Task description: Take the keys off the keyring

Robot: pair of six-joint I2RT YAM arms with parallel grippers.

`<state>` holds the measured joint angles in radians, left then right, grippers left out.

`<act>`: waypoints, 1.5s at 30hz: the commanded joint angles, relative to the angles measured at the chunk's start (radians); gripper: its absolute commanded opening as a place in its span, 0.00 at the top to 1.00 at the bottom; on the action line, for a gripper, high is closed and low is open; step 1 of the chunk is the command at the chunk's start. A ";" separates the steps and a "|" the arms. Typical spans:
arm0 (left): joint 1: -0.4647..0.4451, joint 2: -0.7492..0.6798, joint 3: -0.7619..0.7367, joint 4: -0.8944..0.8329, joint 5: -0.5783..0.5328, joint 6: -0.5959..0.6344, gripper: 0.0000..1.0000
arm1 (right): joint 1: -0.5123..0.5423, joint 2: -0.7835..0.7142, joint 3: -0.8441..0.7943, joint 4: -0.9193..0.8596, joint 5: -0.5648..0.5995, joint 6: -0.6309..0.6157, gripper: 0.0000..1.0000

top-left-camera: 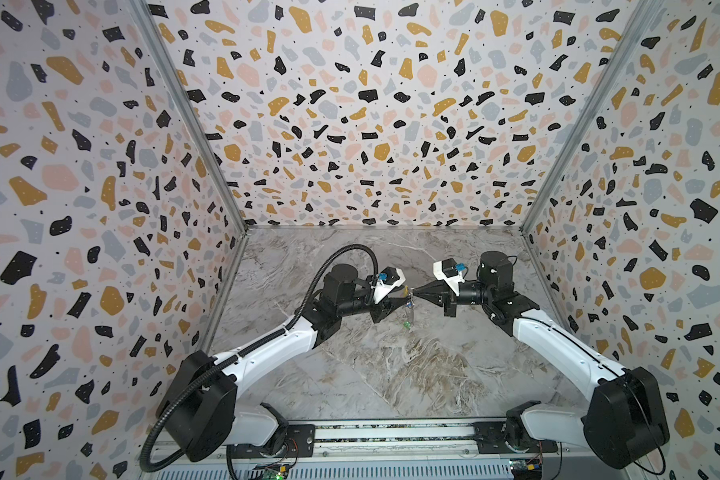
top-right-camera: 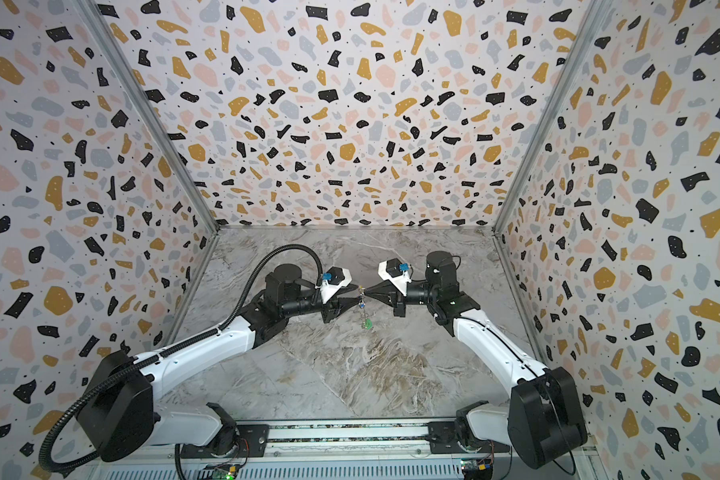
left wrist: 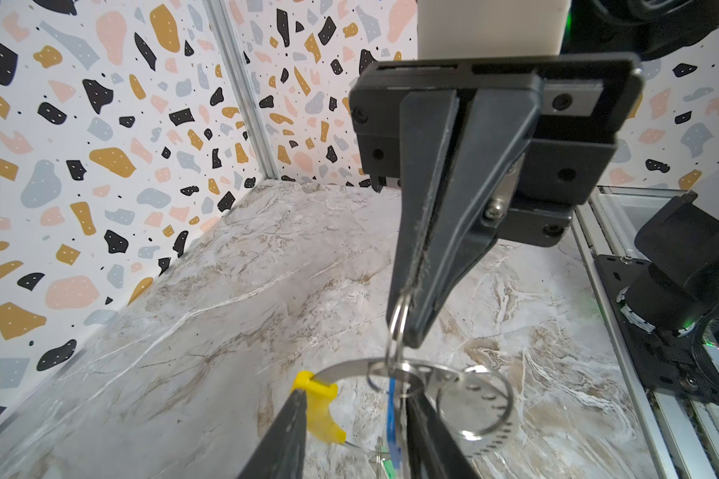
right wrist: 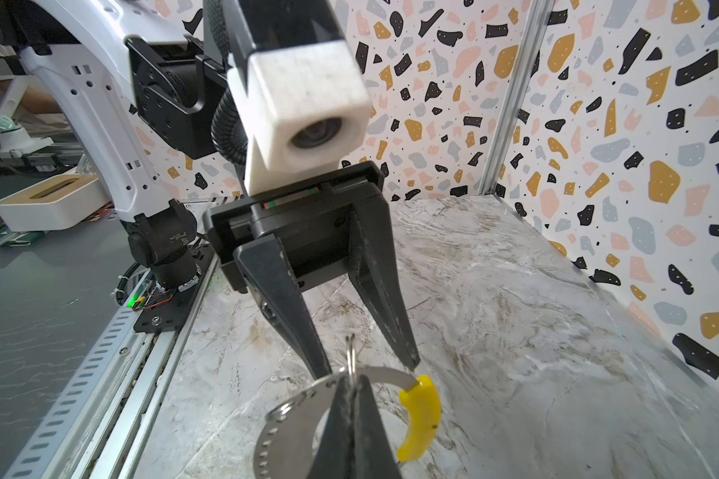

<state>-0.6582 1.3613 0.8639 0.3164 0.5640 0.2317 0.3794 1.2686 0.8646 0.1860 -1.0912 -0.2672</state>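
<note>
Tabletop (top-left-camera: 391, 374) below keyring (right wrist: 421, 414), terrazzo walls (top-left-camera: 350, 124) around.

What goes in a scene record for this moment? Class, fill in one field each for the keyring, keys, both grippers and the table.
keyring: off the table, yellow sleeve on one arc
keys: not yet off, dangling below with blue tag and green tag
left gripper: open, astride the keyring band, beside the yellow sleeve
right gripper: shut on a small ring at the keyring
table: marble pattern, under the keys
</note>
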 commanded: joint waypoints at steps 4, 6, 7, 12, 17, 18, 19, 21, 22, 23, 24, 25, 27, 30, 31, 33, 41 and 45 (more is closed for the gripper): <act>-0.014 -0.024 -0.023 0.139 -0.002 -0.036 0.59 | 0.009 -0.019 0.001 0.045 -0.003 0.026 1.00; -0.016 -0.024 -0.017 0.142 0.002 -0.036 0.59 | 0.012 -0.017 -0.001 0.049 0.001 0.026 1.00; -0.017 -0.024 -0.014 0.144 0.007 -0.035 0.59 | 0.014 -0.017 -0.001 0.051 -0.001 0.028 1.00; -0.017 -0.016 -0.009 0.145 0.014 -0.035 0.59 | 0.016 -0.017 -0.004 0.059 -0.012 0.038 1.00; -0.016 0.002 0.005 0.138 0.029 -0.034 0.60 | 0.016 -0.021 -0.017 0.091 -0.046 0.070 1.00; -0.017 0.006 0.009 0.133 0.032 -0.035 0.60 | 0.016 -0.023 -0.019 0.092 -0.048 0.072 1.00; -0.017 0.009 0.013 0.126 0.032 -0.034 0.61 | 0.016 -0.026 -0.022 0.092 -0.049 0.072 1.00; -0.017 0.011 0.019 0.105 0.013 -0.026 0.61 | 0.016 -0.031 -0.024 0.087 -0.046 0.069 1.00; -0.017 0.008 0.019 0.098 -0.004 -0.023 0.61 | 0.015 -0.035 -0.024 0.078 -0.038 0.062 1.00; -0.017 0.002 0.018 0.091 -0.027 -0.020 0.60 | 0.015 -0.038 -0.027 0.075 -0.026 0.057 1.00; -0.017 -0.003 0.015 0.085 -0.043 -0.020 0.59 | 0.013 -0.042 -0.028 0.072 -0.013 0.053 1.00; -0.017 -0.012 0.010 0.081 -0.068 -0.020 0.58 | 0.014 -0.046 -0.029 0.068 0.005 0.048 1.00; -0.017 -0.030 -0.003 0.079 -0.103 -0.024 0.58 | 0.013 -0.049 -0.029 0.063 0.032 0.044 1.00; -0.017 -0.069 -0.037 0.087 -0.159 -0.029 0.56 | 0.013 -0.054 -0.029 0.066 0.057 0.038 1.00; -0.016 -0.081 -0.049 0.087 -0.176 -0.028 0.56 | 0.013 -0.055 -0.029 0.067 0.062 0.038 1.00; -0.017 -0.103 -0.069 0.089 -0.201 -0.031 0.56 | 0.013 -0.055 -0.027 0.069 0.076 0.043 1.00; -0.051 -0.108 -0.093 0.096 -0.203 -0.030 0.64 | 0.014 -0.049 -0.030 0.099 0.088 0.078 1.00; -0.059 -0.071 -0.078 0.126 -0.188 -0.054 0.68 | 0.016 -0.053 -0.035 0.111 0.086 0.094 1.00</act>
<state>-0.7105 1.2739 0.7761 0.3725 0.3687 0.1974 0.3893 1.2442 0.8326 0.2604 -1.0008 -0.1970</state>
